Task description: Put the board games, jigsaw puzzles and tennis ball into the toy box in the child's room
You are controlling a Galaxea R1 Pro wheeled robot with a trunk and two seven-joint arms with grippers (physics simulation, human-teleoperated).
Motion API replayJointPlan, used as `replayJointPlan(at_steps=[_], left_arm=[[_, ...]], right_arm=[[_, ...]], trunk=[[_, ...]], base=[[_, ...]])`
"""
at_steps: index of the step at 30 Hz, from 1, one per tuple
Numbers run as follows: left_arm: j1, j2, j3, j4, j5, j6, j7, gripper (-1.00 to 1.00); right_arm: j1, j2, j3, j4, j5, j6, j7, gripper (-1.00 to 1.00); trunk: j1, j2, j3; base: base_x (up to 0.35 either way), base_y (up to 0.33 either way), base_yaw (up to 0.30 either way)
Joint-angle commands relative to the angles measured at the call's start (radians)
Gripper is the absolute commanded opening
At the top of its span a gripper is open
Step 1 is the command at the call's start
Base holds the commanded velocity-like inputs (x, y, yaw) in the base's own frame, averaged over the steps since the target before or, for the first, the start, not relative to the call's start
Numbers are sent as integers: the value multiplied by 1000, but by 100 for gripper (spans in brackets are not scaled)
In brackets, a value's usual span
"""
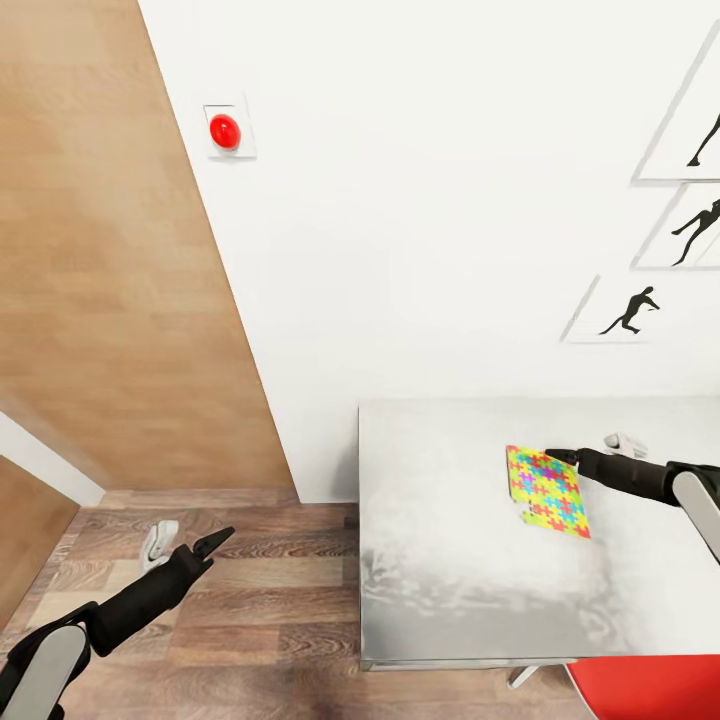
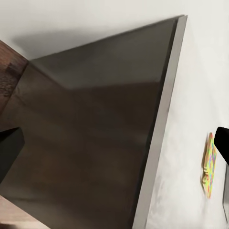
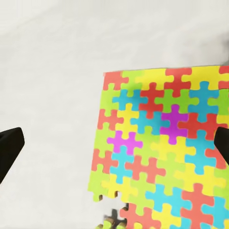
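A: Where was the jigsaw puzzle (image 1: pixel 546 490)?

B: It lay flat on the pale grey table (image 1: pixel 440 560), directly in front of the right gripper (image 1: pixel 594 447). In the right wrist view the puzzle (image 3: pixel 162 152) sat between and just beyond the 2 dark fingertips (image 3: pixel 9 148), its bright interlocking pieces in red, yellow, green, blue and purple. A second patterned edge peeked out beneath its near corner.

A: Was the right gripper holding it?

B: No. Its jaws stood wide, one finger at each side of the wrist view, and I could not tell whether a tip touched the puzzle's edge.

A: And the left gripper (image 1: pixel 186 545)?

B: It hung over the wood-plank floor (image 1: pixel 250 620), well apart from the table, spread open with nothing between its fingers. From its wrist camera the table's dark side panel (image 2: pixel 95 143) showed ahead, with the puzzle (image 2: pixel 209 164) seen edge-on on the top beyond.

A: What surrounded all that?

B: A white wall (image 1: pixel 430 200) behind the table, carrying a red button (image 1: pixel 225 130) on a plate and 3 black silhouette pictures (image 1: pixel 630 310). A wooden door panel (image 1: pixel 110 260) stood beyond the left gripper, and a red rounded object (image 1: pixel 650 690) showed below the table's near edge.
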Motion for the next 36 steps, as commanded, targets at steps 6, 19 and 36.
replayJointPlan(at_steps=[6, 19, 36], left_arm=[[-1, -1, 0, 0, -1, 6, -2, 100], [-1, -2, 0, 0, -2, 6, -2, 100], [-1, -2, -1, 0, -2, 6, -1, 100]], right_arm=[[4, -8, -4, 2, 4, 1, 50, 100], [-26, -6, -13, 135, 5, 5, -25, 100], [-132, 4, -6, 344, 9, 7, -101, 100]], trunk=[[1, -2, -2], [1, -2, -2], [1, -2, -2]], base=[[0, 0, 0], [0, 0, 0], [0, 0, 0]])
